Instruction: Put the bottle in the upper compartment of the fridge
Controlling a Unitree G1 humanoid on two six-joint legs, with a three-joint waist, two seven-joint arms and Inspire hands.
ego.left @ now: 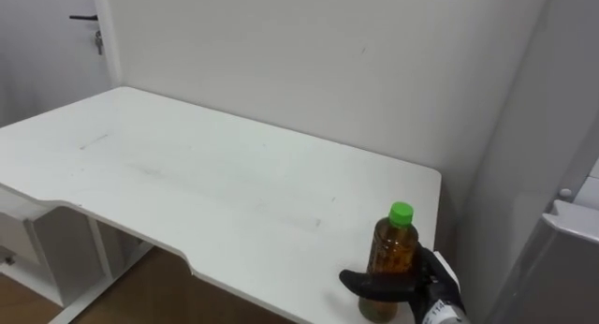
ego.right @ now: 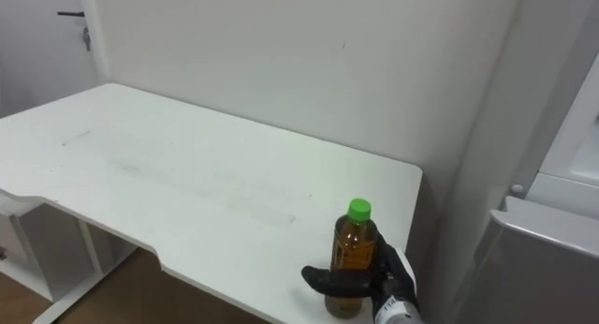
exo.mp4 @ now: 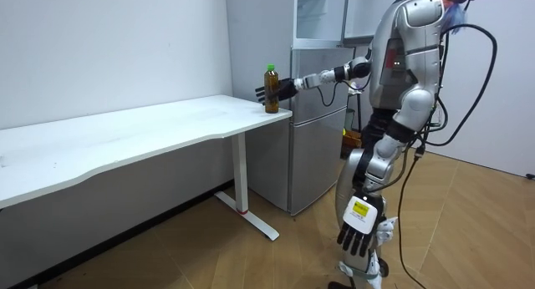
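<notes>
A bottle [ego.left: 393, 260] of brown liquid with a green cap stands upright on the near right corner of the white table [ego.left: 187, 174]. My right hand [ego.left: 423, 285] is open at it low down, fingers stretched out straight. In the room view the bottle [exo.mp4: 270, 78] stands at the table end beside the grey fridge [exo.mp4: 318, 122], and my right arm reaches out to it from in front of the fridge. Above the fridge's lower door, the upper compartment [exo.mp4: 322, 13] shows shelves. My left hand [exo.mp4: 359, 229] hangs open at my side.
The fridge [ego.left: 571, 230] stands close to the table's right edge, with a narrow gap between them. A white wall runs behind the table. A door with a dark handle [ego.left: 84, 18] is at the far left, and a white drawer unit [ego.left: 28, 244] sits under the table's left part.
</notes>
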